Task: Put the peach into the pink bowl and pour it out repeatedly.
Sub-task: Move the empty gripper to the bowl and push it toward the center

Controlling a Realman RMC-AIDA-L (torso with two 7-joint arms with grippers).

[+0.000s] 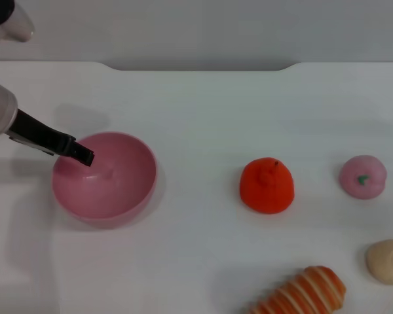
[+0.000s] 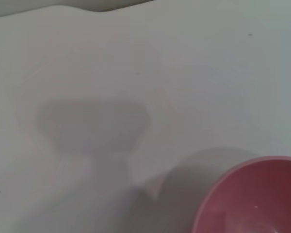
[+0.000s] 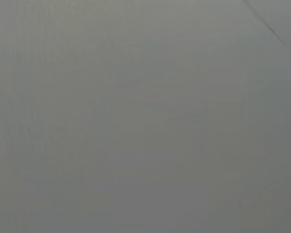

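Left gripper [image 1: 82, 155] over near-left rim of pink bowl [image 1: 121, 190], black finger tip reaching just inside; whether fingers open or clamped on rim, can't tell. Bowl upright, nothing inside. Peach [image 1: 363, 176] far off to gripper's right, past orange fruit [image 1: 267, 186], well apart from bowl. Right gripper not seen; its wrist camera shows only a blank grey surface. Judgement: peach not yet in bowl. Tip: steady bowl at rim, keep it level, bring peach over centre, release low to avoid bounce-out.
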